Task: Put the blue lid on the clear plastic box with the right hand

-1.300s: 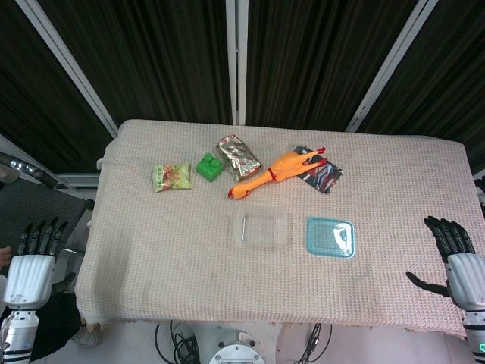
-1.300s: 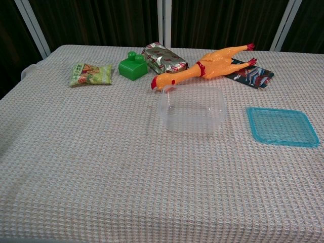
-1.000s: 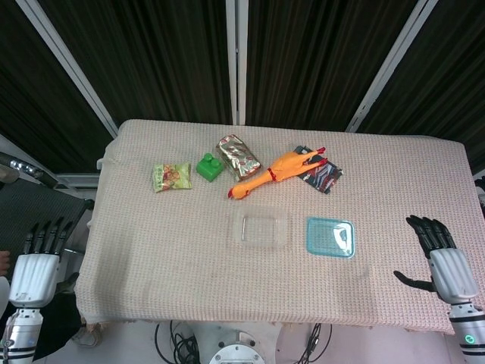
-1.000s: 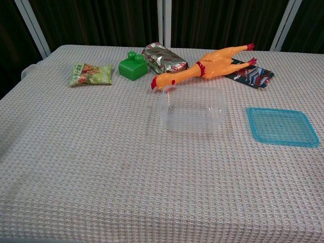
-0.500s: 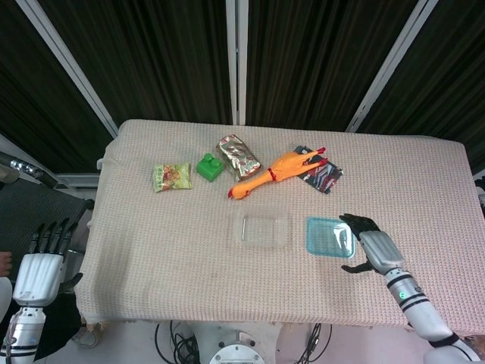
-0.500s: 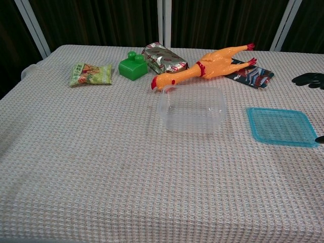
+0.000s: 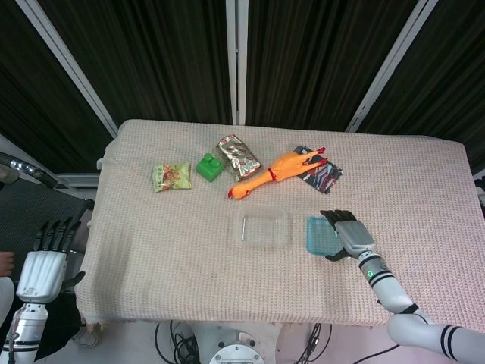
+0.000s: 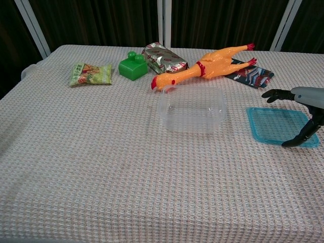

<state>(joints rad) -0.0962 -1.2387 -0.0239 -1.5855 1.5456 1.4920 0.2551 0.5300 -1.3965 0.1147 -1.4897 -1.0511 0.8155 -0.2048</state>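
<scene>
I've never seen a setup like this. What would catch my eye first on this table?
Probably the orange rubber chicken lying toward the far side of the table, beside a green block and a foil packet. Nearer, a clear plastic box sits mid-table with a blue lid flat beside it. The robot's black-fingered right hand hovers open over that lid.

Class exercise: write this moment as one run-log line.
right hand: open, above blue lid | lid: flat on table, not gripped | clear plastic box: uncovered | left hand: open, off table
</scene>
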